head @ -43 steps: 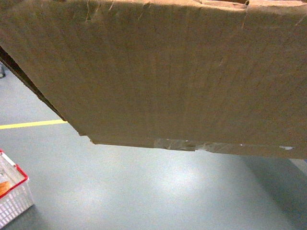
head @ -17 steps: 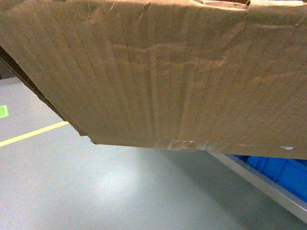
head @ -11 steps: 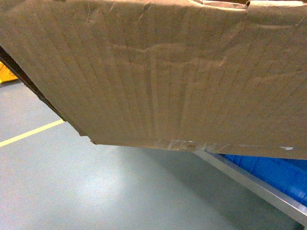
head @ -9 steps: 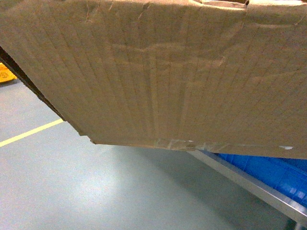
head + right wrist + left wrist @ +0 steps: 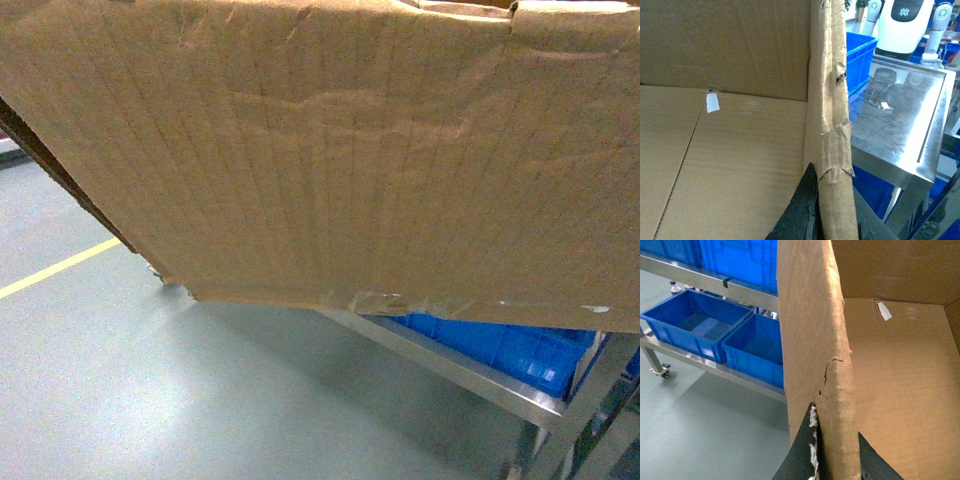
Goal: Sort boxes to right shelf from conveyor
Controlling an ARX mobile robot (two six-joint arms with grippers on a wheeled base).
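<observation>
Two open blue plastic crates (image 5: 695, 330) sit side by side on a lower steel rack level, at 9 o'clock in the left wrist view. A yellow floor line (image 5: 55, 268) crosses the grey-green floor (image 5: 150, 400) at 9 o'clock in the head view.

A warehouse or logistics hall. The floor (image 5: 200, 400) is smooth grey-green coating with a yellow line (image 5: 60, 268) painted across the left of the head view. Steel racks (image 5: 715, 370) hold blue crates (image 5: 695, 327) on 2 levels at the upper left of the left wrist view. At the upper right of the right wrist view stands a white robot (image 5: 905, 25) (only partly in frame) behind a steel top (image 5: 900, 125).
</observation>
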